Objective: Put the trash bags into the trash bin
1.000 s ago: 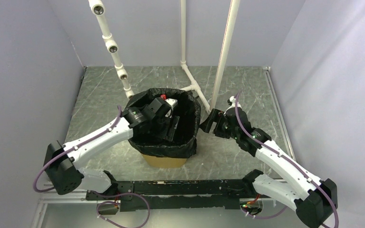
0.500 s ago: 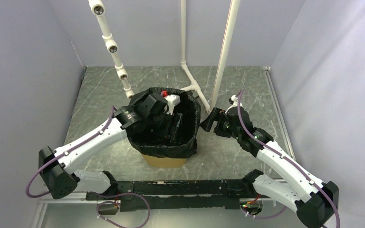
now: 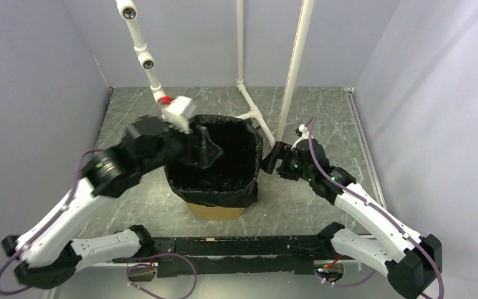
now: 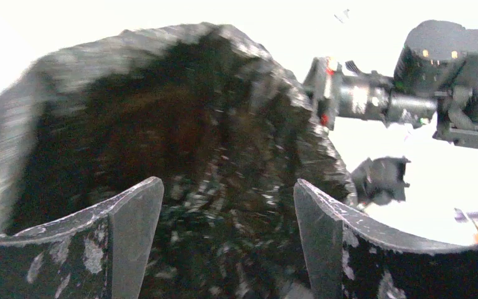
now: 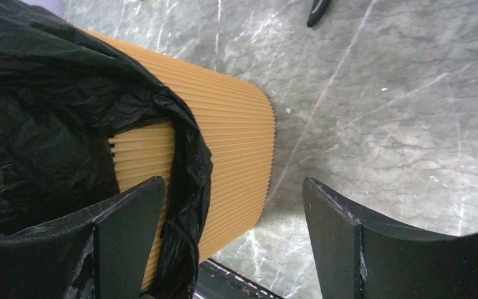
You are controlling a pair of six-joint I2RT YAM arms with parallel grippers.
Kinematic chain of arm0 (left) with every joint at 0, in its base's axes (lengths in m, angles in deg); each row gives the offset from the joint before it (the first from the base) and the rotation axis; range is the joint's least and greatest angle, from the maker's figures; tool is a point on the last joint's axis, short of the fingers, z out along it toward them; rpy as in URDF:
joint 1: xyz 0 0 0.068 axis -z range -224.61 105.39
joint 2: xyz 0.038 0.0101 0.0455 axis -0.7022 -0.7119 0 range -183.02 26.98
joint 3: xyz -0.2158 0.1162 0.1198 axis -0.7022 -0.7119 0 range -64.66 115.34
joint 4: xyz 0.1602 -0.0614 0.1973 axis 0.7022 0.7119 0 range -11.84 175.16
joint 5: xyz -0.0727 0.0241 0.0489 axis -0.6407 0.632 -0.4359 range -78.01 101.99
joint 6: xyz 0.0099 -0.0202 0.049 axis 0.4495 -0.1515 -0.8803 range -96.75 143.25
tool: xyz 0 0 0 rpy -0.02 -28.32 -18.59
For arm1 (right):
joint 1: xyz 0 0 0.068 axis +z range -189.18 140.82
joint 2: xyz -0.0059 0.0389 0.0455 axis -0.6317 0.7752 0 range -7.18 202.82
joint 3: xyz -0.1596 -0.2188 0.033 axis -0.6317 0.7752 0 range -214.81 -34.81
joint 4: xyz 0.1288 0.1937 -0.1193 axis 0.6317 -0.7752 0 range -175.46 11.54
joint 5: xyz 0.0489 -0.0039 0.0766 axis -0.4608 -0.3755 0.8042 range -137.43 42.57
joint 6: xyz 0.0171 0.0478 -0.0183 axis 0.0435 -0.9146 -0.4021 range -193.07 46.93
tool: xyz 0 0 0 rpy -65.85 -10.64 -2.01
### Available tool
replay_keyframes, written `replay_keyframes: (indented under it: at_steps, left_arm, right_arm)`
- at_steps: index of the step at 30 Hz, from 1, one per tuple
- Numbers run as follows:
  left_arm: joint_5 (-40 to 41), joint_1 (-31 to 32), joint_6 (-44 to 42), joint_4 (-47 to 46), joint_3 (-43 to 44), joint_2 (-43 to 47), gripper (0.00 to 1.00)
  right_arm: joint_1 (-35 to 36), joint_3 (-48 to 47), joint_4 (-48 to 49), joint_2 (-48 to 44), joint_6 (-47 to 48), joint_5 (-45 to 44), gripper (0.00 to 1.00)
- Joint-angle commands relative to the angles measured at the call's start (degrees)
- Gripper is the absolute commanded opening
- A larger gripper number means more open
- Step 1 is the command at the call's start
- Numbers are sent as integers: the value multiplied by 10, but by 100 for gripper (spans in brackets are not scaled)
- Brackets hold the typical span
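Note:
The yellow-orange trash bin point(image 3: 215, 212) stands mid-table. The black trash bag point(image 3: 224, 187) lines it, with its edge folded over the rim. My left gripper point(image 3: 206, 148) is open and empty, just above the bin's left rim. Its blurred wrist view looks into the bag-lined opening point(image 4: 162, 112) between the open fingers point(image 4: 227, 184). My right gripper point(image 3: 267, 161) is open beside the bin's right side. In the right wrist view the ribbed bin wall point(image 5: 224, 124) and a hanging fold of bag point(image 5: 190, 187) lie next to the left finger point(image 5: 131, 218); the gripper point(image 5: 233, 182) holds nothing.
White pipes rise behind the bin: a slanted one with fittings point(image 3: 144, 59), an upright point(image 3: 294, 75) and a floor joint point(image 3: 252, 112). A black rail point(image 3: 224, 246) runs along the near edge. Grey walls enclose the marbled floor point(image 3: 323, 112).
My left arm has lifted out of the bin, nearly straight up; its gripper was deep inside the bag. The right arm has barely moved.

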Motion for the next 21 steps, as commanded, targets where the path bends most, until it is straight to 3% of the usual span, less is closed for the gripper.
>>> replay_keyframes:
  at_steps: [1,5,11,17,21]
  left_arm:
    - [228,-2,-3,63,-1,106,82]
    - [326,-3,44,160,-9,132,82]
    - [382,-3,109,235,-38,175,84]
    - [364,-3,103,232,-51,139,88]
    - [388,-9,43,183,-7,133,89]
  right_arm:
    - [-2,-3,50,6,1,43,86]
    - [-2,5,75,20,-8,69,85]
    - [-2,-1,83,48,-7,93,85]
    - [-2,-6,78,56,-2,100,85]
    - [-2,-1,76,44,-4,95,85]
